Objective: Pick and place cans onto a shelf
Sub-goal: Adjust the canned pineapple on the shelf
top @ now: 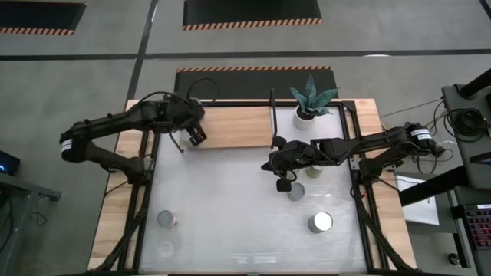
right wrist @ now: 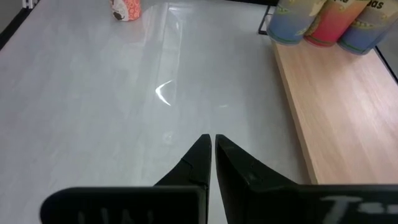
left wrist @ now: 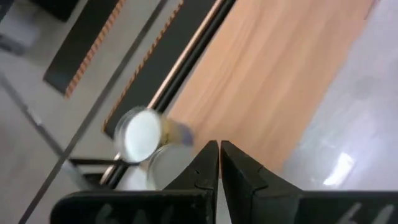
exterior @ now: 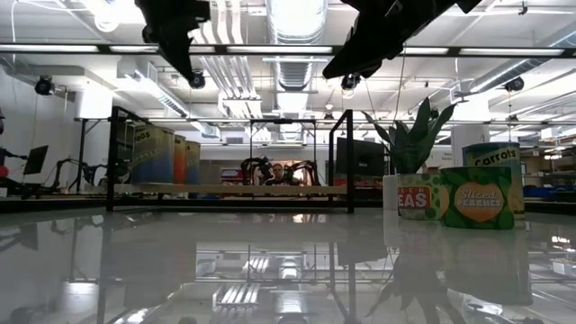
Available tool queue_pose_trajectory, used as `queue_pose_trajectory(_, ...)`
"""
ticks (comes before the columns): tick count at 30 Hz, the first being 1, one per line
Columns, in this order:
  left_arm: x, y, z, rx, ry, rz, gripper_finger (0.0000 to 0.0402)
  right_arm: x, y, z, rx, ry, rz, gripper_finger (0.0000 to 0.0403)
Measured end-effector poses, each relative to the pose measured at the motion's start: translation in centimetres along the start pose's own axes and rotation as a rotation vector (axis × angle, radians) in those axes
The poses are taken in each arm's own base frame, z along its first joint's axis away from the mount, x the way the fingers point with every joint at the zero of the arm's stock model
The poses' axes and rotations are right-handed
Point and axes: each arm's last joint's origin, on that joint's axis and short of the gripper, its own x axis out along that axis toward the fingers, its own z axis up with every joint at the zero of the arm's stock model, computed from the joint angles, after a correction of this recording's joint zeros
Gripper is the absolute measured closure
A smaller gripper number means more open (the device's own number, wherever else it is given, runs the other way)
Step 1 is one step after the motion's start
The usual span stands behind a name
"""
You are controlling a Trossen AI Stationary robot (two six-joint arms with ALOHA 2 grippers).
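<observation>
Left pincer closed over shelf, right pincer closed

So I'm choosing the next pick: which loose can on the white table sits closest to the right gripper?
The can just beneath the right gripper; one other can stands right beside it, the rest farther toward the table's front.

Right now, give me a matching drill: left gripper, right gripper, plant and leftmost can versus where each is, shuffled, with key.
1. left gripper
2. right gripper
3. plant
4. leftmost can

A. just right of the shelf
B. on the table's left side
C. over the shelf's left end
D. over the table's middle, by another can

Pairs: 1-C, 2-D, 3-A, 4-B
</observation>
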Motion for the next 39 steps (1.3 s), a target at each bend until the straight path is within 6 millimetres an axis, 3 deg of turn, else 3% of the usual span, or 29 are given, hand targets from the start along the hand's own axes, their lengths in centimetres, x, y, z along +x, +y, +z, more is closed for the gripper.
queue_pose_trajectory(8, 4.2, 2.0, -2.3, -0.076, 0.096, 0.081, 0.0402, 0.0, 0.0, 0.1, 0.004, -0.006, -0.001, 0.0390)
queue_pose_trajectory(16, 8.0, 2.8, -3.4, -0.126, 0.198, 0.079, 0.0402, 0.0, 0.0, 0.1, 0.000, -0.007, -0.001, 0.0390)
queue_pose_trajectory(27, 9.5, 2.2, -3.2, -0.125, 0.240, 0.048, 0.0402, 0.0, -0.1, 0.0, -0.006, -0.002, -0.029, 0.0390)
queue_pose_trajectory(39, 9.5, 2.2, -3.1, -0.134, 0.224, 0.034, 0.0402, 0.0, -0.1, 0.0, -0.007, -0.001, -0.036, 0.0390)
